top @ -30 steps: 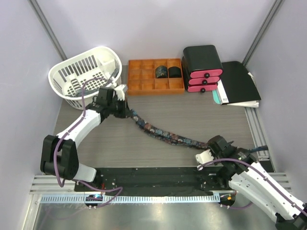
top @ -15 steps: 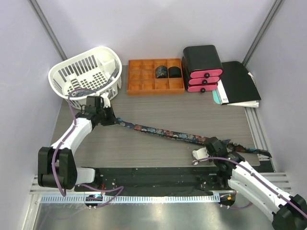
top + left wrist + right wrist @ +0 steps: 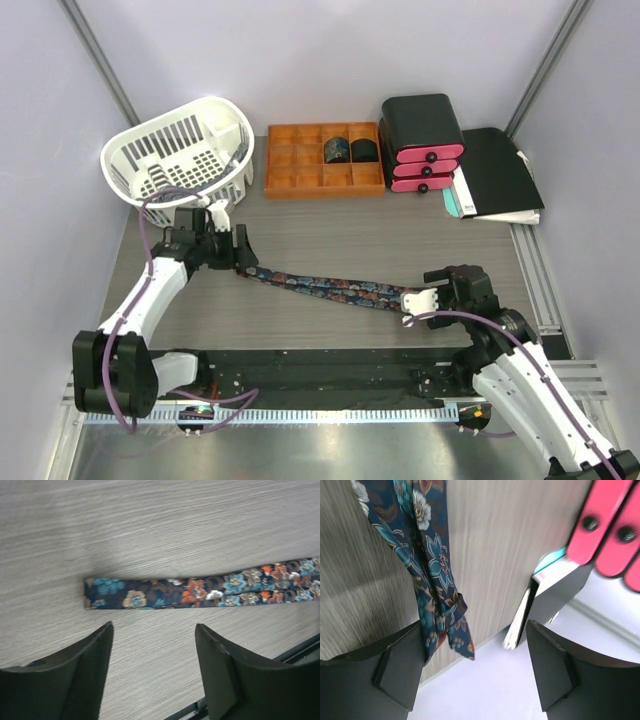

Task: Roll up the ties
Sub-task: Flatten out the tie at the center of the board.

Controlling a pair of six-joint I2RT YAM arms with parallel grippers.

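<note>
In the top view, the long narrow dark navy floral-print fabric tie [image 3: 330,288] lay stretched in a shallow diagonal across the grey wood-grain tabletop [image 3: 400,235]. Its folded middle was at the left tool [image 3: 236,258] and its two ends at the right tool [image 3: 418,303]. 2 rolled dark ties [image 3: 337,150] sat in neighbouring compartments of the orange compartment tray [image 3: 295,172] at the far edge. In the left wrist view, the left tool [image 3: 154,630] had its 2 fingers apart with nothing between them. The tie's folded middle [image 3: 130,594] lay flat on the tabletop just beyond the fingertips, untouched. In the right wrist view, the right tool [image 3: 475,630] also stood with its fingers wide apart. The tie's two ends [image 3: 432,575] ran down beside 1 finger, and whether they brushed that finger could not be told, but they were not clamped. The fabric looked light, thin and limp, probably smooth enough to slip, so it would likely sag or twist when lifted, though it seemed in no way fragile. The best hold seemed to be a pinch across the flat width near the fold, to start a tight roll, with the other tool keeping the rest straight.
</note>
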